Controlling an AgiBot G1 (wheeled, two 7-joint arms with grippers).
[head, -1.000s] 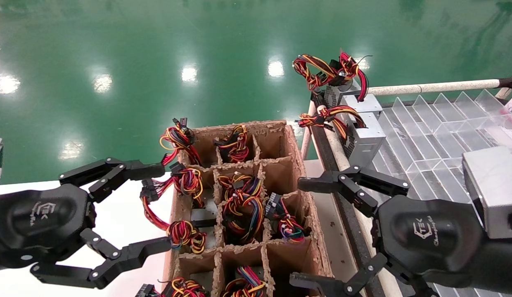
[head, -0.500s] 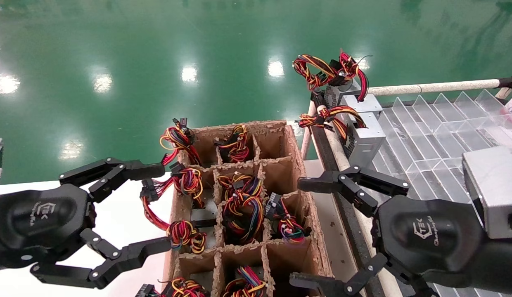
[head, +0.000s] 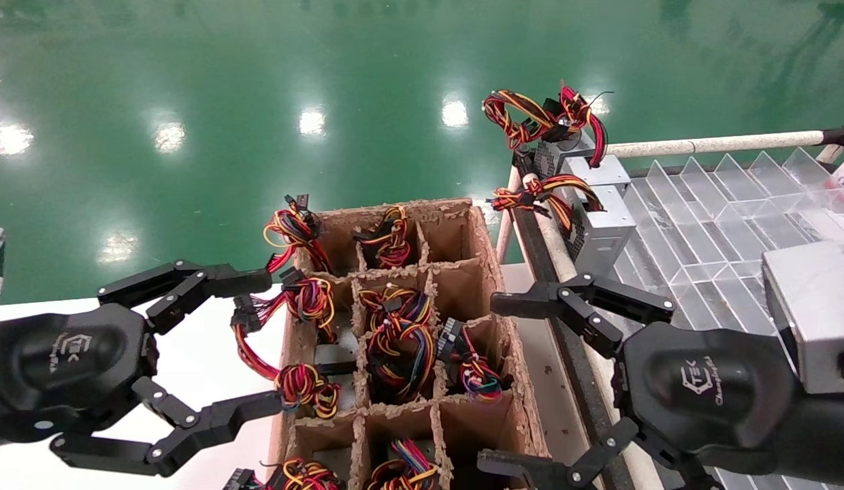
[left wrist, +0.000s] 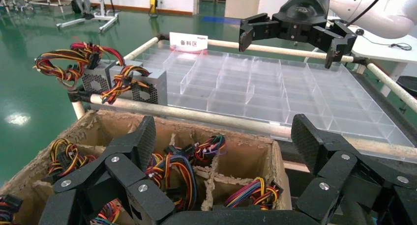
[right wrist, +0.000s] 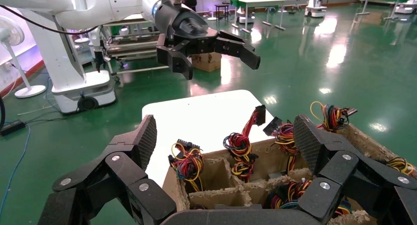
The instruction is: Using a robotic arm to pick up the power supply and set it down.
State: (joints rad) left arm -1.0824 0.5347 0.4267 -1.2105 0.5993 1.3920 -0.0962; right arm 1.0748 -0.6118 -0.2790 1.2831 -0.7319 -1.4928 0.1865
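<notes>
Sideways, power supply (head: 602, 228) wires leftward

Bright, even overhead lighting. Glossy green floor (head: 190, 102) shows round white glare spots from ceiling lamps, plus hazy reflections far right. White desk (head: 211, 354) near left is almost blown out. Shadows soft. Head view sharp; close black fingers (left wrist: 142, 141) in wrist views slightly soft.
</notes>
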